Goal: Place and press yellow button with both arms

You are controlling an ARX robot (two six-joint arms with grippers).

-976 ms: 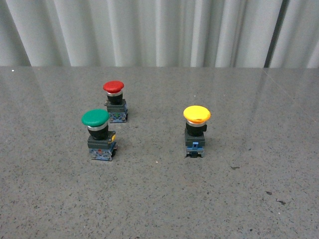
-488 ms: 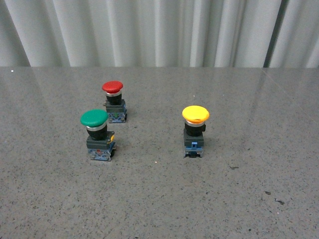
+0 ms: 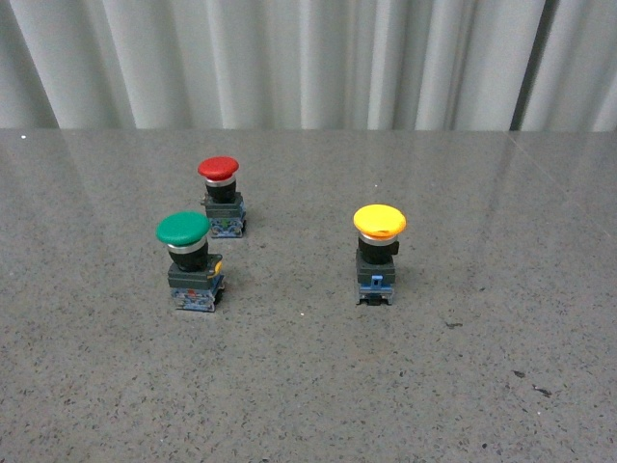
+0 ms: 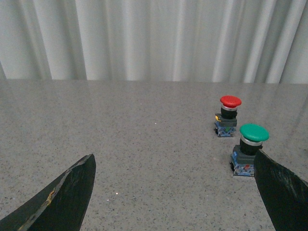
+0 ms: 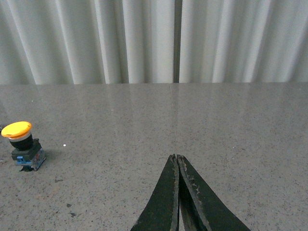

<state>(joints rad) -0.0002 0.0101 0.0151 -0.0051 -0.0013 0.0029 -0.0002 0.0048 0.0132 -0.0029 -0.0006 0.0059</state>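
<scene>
The yellow button [image 3: 379, 221] stands upright on the grey table, right of centre in the front view, on its black collar and blue-grey base. It also shows far off in the right wrist view [image 5: 19, 136]. Neither arm shows in the front view. My left gripper [image 4: 175, 166] is open and empty, its black fingers [image 4: 67, 195] spread wide above the table; the yellow button is out of that view. My right gripper [image 5: 176, 157] is shut and empty, its tips pressed together, well apart from the yellow button.
A green-capped button [image 3: 184, 230] and a red-capped button [image 3: 219, 169] stand left of the yellow one. Both show in the left wrist view, green [image 4: 253, 133] next to one finger, red [image 4: 230, 101] beyond. Grey curtains hang behind the table [image 3: 308, 386].
The front view has shifted by a few pixels; the buttons stand as before and no arm has come into that view.
</scene>
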